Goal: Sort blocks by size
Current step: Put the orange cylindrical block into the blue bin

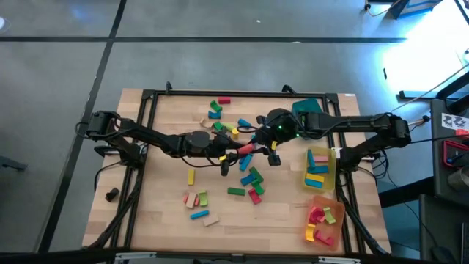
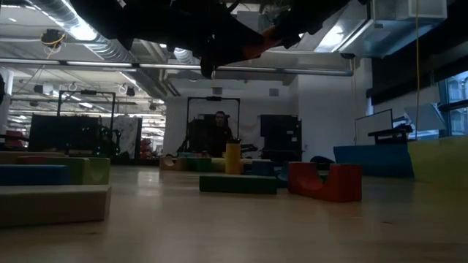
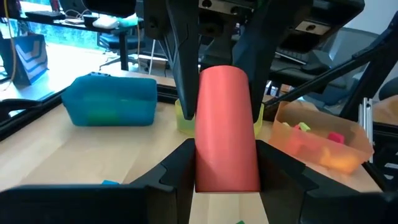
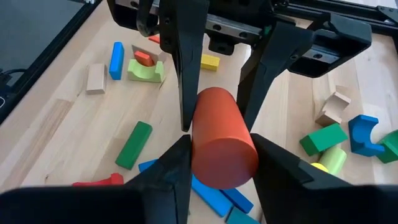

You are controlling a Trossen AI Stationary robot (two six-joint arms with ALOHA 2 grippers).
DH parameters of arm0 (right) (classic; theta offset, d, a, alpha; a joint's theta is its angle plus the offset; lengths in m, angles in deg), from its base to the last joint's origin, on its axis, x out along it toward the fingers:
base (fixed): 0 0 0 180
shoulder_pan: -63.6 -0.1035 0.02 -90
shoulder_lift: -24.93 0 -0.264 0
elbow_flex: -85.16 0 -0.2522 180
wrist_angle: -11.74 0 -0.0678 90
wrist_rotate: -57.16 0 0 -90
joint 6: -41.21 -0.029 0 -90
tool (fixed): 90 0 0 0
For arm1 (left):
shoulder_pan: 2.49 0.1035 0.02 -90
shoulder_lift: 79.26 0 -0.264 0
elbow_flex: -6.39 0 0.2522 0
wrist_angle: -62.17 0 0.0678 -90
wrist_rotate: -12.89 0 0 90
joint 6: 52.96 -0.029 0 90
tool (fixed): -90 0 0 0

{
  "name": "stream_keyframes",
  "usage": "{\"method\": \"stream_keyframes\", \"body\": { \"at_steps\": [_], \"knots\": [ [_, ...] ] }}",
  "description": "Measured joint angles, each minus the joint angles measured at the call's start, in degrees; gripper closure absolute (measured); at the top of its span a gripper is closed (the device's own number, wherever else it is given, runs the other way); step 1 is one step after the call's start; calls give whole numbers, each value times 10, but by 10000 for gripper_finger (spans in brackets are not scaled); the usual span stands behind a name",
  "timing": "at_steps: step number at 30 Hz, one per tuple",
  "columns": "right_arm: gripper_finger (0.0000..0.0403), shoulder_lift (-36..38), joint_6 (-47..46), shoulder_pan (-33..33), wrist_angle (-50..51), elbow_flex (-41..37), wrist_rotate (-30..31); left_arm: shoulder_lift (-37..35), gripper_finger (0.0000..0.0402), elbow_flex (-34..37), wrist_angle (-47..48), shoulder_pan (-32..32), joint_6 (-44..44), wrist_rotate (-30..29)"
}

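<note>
Both pairs of fingers clamp opposite ends of one red cylinder (image 4: 219, 140), left gripper (image 1: 233, 152) and right gripper (image 1: 264, 145) meeting in mid-air above the table's (image 1: 161, 205) centre, loose blocks (image 1: 249, 180) scattered on the wood below.
</note>
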Motion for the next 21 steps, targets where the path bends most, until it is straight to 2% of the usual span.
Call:
{"method": "stream_keyframes", "body": {
  "at_steps": [5,12,15,21],
  "knots": [
    [261,0,-1,0,0,0,1,0,261,0,6,0,3,0],
    [267,0,1,0,4,0,52,0,206,0,42,6,21,-3],
    [264,0,11,0,22,0,108,0,190,0,67,12,25,-5],
    [265,0,37,11,120,0,305,0,183,0,111,26,25,-2]
  ]
}}
